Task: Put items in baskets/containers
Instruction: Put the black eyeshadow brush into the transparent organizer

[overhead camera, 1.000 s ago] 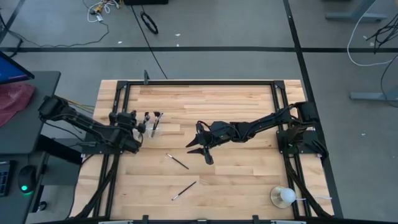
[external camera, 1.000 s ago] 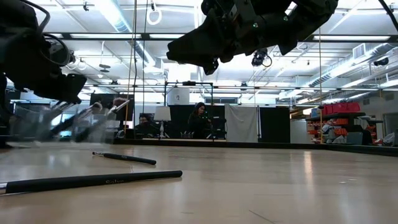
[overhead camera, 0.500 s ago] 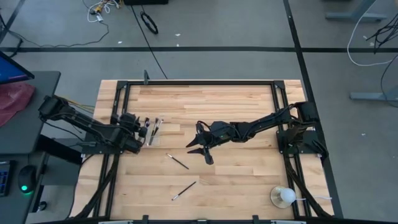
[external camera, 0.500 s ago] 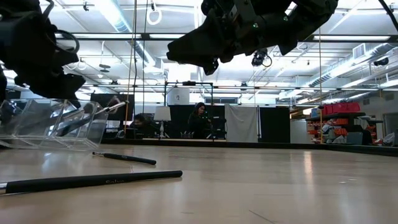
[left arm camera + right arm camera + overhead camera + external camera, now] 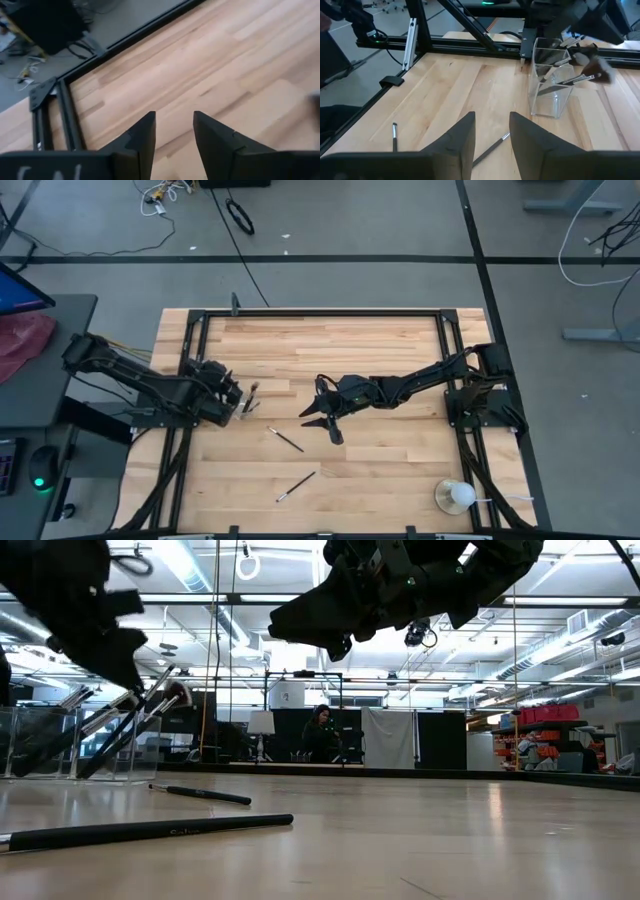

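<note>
Overhead, a wooden table (image 5: 380,470) fills the middle of the frame, with one dark arm reaching in from each side. At left centre, the left gripper (image 5: 228,394) is right above the clear plastic brush holder (image 5: 549,82), which stands upright with several makeup brushes (image 5: 140,720) leaning out of it; its fingers (image 5: 142,142) are a little apart with nothing between them. At centre, the right gripper (image 5: 325,420) hangs above the table, its fingers (image 5: 457,142) likewise apart and empty. Two loose makeup brushes lie flat below it in the frame: the nearer brush (image 5: 286,440) sits just down and left of the right gripper, its long axis running diagonally from upper left to lower right. The farther brush (image 5: 296,486) lies lower still, slanting the opposite way. Judging by position, the right arm is nearer to both loose brushes.
</note>
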